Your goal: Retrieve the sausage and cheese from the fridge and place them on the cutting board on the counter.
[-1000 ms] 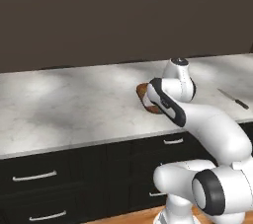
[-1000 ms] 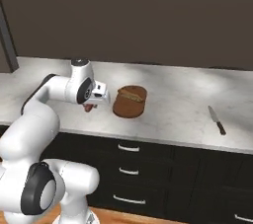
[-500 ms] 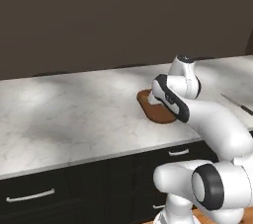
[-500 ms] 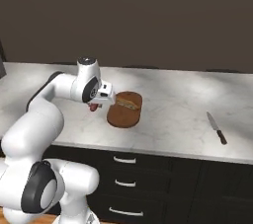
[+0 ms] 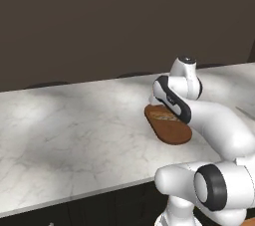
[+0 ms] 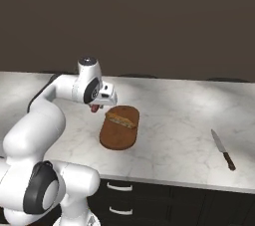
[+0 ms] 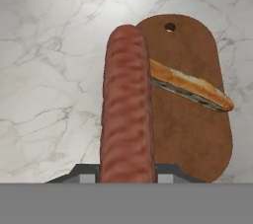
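Note:
My gripper (image 7: 126,171) is shut on the sausage (image 7: 126,104), a reddish-brown cylinder that points out from between the fingers. It hangs (image 6: 93,107) just above the counter (image 6: 174,115), by the far left end of the cutting board (image 6: 118,133). In the hand view the board (image 7: 195,139) lies to the right of the sausage and partly under it. A piece of bread (image 7: 190,86) lies across the board. The board (image 5: 169,130) also lies on the counter (image 5: 74,135) beside my forearm. The cheese and the fridge are out of view.
A knife (image 6: 222,149) with a dark handle lies on the counter to the right of the board. A dark wall rises behind the counter. Black drawers with silver handles (image 6: 118,187) run below its front edge.
The whole picture has shifted as the base drove along and closer to the counter. The gripper has stayed shut on the sausage, beside the board's end.

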